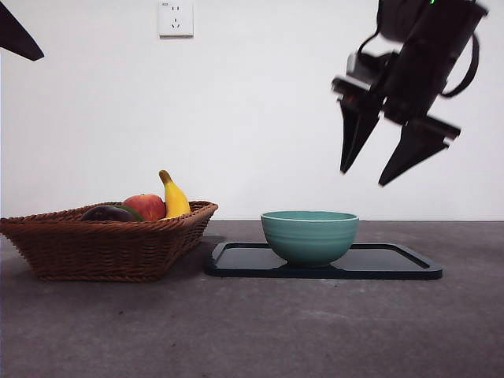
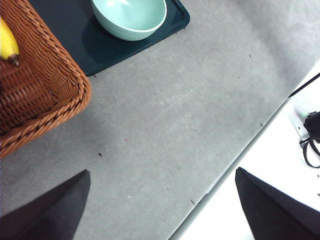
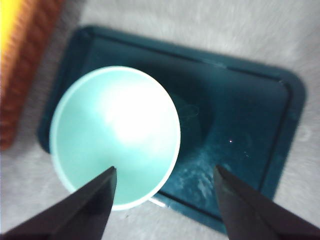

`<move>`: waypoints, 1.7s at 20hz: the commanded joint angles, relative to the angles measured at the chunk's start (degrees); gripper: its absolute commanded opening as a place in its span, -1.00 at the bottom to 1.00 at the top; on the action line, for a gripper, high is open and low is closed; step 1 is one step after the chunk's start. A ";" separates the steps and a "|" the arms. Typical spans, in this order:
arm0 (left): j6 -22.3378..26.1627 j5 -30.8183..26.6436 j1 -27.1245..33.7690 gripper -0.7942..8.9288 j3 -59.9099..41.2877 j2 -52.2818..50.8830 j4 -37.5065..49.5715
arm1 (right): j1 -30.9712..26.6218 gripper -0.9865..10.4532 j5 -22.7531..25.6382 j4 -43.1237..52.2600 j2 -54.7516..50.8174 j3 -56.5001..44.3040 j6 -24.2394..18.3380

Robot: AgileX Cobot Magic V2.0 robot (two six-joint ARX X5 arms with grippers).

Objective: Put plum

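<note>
Lower left of the front view: wicker basket (image 1: 102,250) on the grey tabletop (image 1: 252,331), holding what looks like the dark plum (image 1: 108,213), half hidden by the rim, beside a red apple (image 1: 146,206) and banana (image 1: 174,197). Centre: teal bowl (image 1: 309,235) on a dark tray (image 1: 394,264). Upper right: right gripper (image 1: 380,165), partly open, empty. Left gripper (image 2: 162,207) spread wide, gripping nothing.

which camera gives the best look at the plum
The front view: the plum shows as a dark round top in the basket, beside the apple. The left wrist view shows only basket and banana; the right wrist view only a blurred basket edge.
</note>
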 commanded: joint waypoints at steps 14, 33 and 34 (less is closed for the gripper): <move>0.68 0.28 -0.28 0.12 1.20 0.24 0.02 | 2.47 -0.59 3.41 5.99 10.23 1.31 -1.09; 0.68 0.28 -0.28 0.12 1.20 0.20 0.02 | 2.08 -0.81 3.04 3.63 -1.66 2.86 -1.29; 0.68 0.28 -0.28 0.12 1.20 0.20 0.04 | 2.16 -0.81 2.91 2.05 -3.48 2.86 -1.40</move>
